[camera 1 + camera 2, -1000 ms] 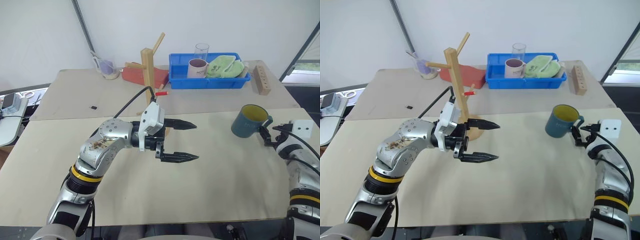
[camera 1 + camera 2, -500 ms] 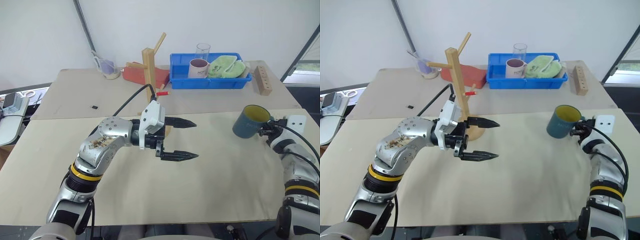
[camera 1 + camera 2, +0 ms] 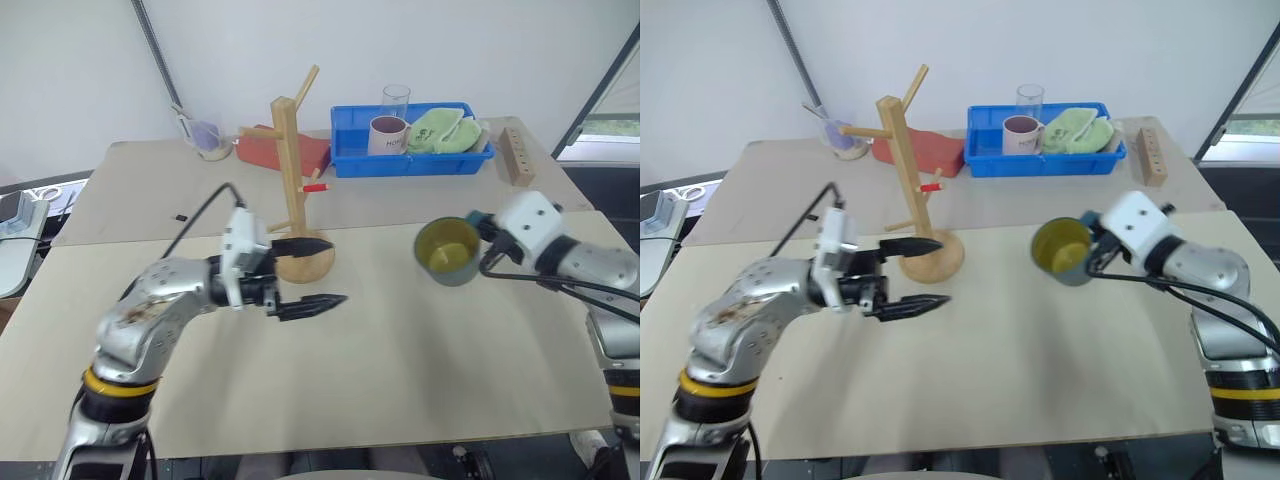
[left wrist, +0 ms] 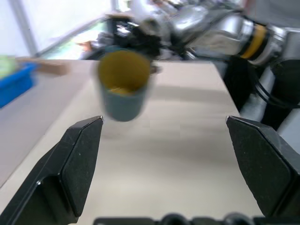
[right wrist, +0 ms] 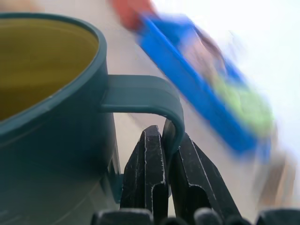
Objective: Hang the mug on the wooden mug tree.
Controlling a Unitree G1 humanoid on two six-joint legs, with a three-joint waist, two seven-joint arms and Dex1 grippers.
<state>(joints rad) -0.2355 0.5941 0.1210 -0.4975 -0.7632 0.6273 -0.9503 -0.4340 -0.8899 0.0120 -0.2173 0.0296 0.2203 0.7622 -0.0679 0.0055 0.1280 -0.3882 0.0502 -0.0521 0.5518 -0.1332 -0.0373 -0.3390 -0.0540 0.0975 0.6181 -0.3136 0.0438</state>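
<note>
The right gripper (image 5: 166, 154) has carried the teal mug (image 3: 447, 252) up off the table (image 3: 400, 370) and in toward the middle, its yellow mouth now tipped toward the wooden mug tree (image 3: 292, 190); the fingers are clamped on the mug's loop handle (image 5: 150, 101). The left gripper (image 3: 312, 272) has drawn back to its own side, just in front of the tree's round base, jaws spread wide and empty. Beyond stand a blue bin (image 3: 410, 155) and a clear glass (image 3: 396, 98).

A robot test lab or workshop: bare plywood benches (image 3: 400, 370) pushed together against a plain white wall (image 3: 450, 40), a blue plastic bin (image 3: 412, 160) of props, loose cables.
</note>
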